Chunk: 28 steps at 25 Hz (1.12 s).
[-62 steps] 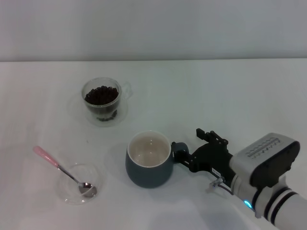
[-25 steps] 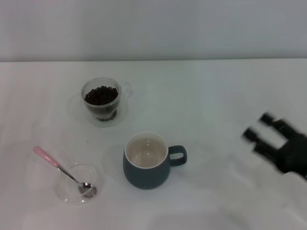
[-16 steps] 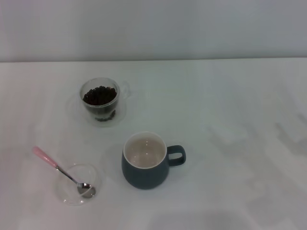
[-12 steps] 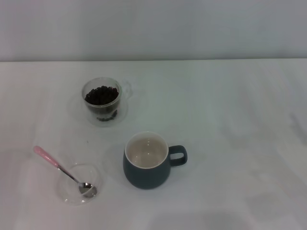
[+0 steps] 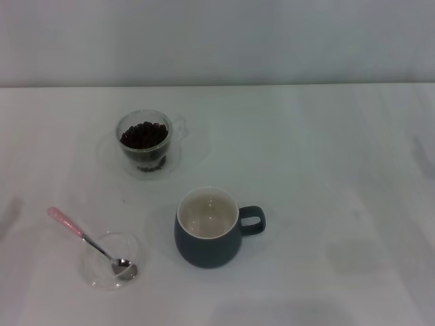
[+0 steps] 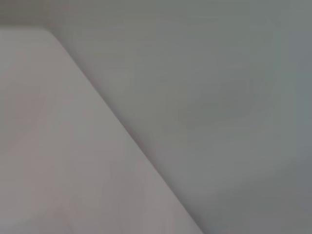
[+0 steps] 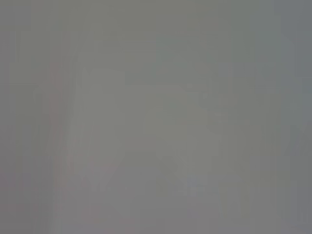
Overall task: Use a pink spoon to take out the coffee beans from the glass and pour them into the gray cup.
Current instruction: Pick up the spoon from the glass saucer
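White table (image 5: 326,170), neither gripper in view, pink spoon (image 5: 85,238) untouched in clear dish (image 5: 102,268), gray cup (image 5: 207,227) unheld

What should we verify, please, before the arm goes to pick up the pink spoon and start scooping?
1. Pink spoon reachable: ok; its bowl rests in the shallow glass dish and its pink handle sticks out over the rim.
2. Coffee beans ready in the glass: ok; the glass stands upright and holds a heap.
3. Gray cup ready to receive: ok; it is upright, its inside looks empty and its handle points to the robot's right.
4. Cup apart from glass and dish: ok; table shows between them.
5. End effector positions: cannot tell; neither shows in any view.
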Available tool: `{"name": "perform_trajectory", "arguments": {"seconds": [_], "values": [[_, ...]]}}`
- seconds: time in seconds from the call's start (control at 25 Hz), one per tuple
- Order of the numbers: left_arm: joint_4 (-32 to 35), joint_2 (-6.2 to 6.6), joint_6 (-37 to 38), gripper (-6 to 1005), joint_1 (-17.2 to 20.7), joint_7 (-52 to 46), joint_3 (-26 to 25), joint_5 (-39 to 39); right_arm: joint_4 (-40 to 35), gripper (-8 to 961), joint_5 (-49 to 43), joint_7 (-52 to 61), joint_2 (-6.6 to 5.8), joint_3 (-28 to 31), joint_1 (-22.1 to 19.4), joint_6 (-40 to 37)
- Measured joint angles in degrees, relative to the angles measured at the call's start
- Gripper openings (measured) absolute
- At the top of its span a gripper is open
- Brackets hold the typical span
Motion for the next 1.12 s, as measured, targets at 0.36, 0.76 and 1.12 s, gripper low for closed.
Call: {"name": "perform_trajectory", "arguments": {"seconds": [0.36,0.76,1.12], "values": [[0.1,2.11,-2.2,839,-4.5,-8.5,0.1,15.7,1.2,826,-0.4,0.0,0.03,-0.8,0.3,-0.4],[0.1,1.71,0.5,834,-6.5,-9.4,0.1,19.7,1.6,826,-0.4,0.2,0.03,-0.9,0.2,-0.9],[0.0,1.59,0.6,829,-8.3,-10.3,0.2,23.3,1.7,826,-0.4,0.3,0.03,-0.8,0.7,-0.6]]}}
